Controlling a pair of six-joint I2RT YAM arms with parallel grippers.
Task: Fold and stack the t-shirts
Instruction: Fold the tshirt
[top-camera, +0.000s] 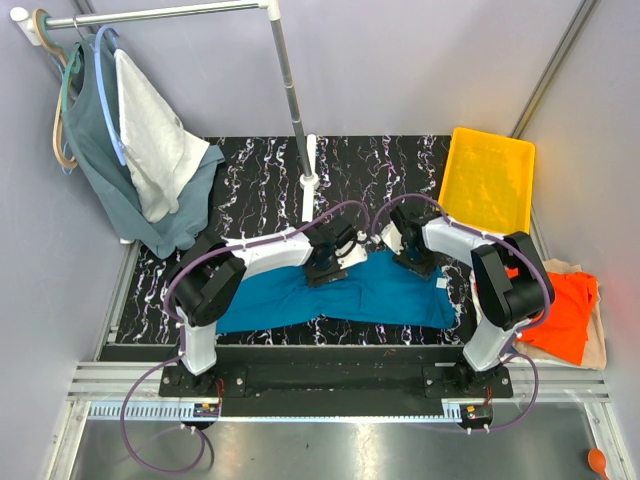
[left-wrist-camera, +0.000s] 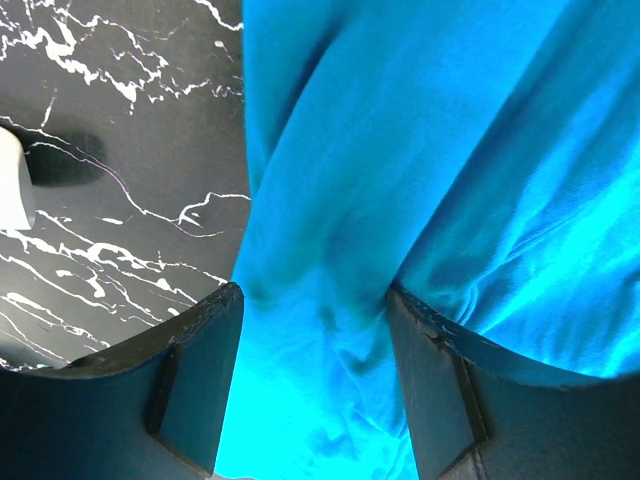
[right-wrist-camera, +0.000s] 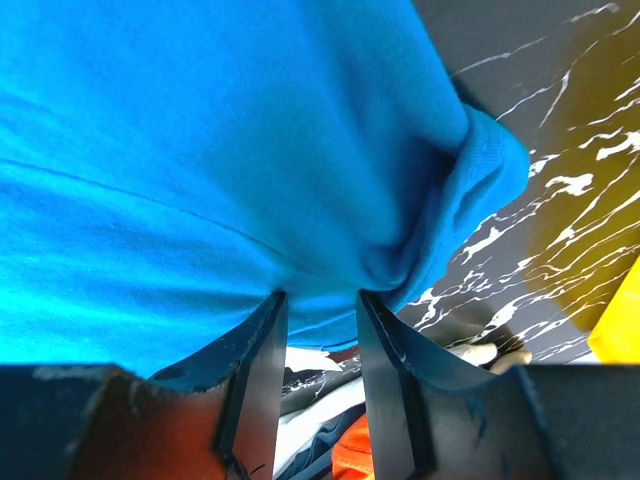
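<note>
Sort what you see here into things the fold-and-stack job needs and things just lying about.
Belongs to the job: teal-blue t-shirt, orange t-shirt, cream shirt beneath the orange one.

Just lying about: yellow bin, grey-green top on a hanger, white cloth on a hanger, clothes rail.

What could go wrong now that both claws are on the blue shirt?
1. The right gripper seems to pinch only a small bunch at the edge of the teal t-shirt. It could slip out, and the fold would go crooked.
2. Cloth is bunched up inside the left gripper, so wrinkles may get folded in.
3. The left gripper works close to the rack pole and might bump it.
</note>
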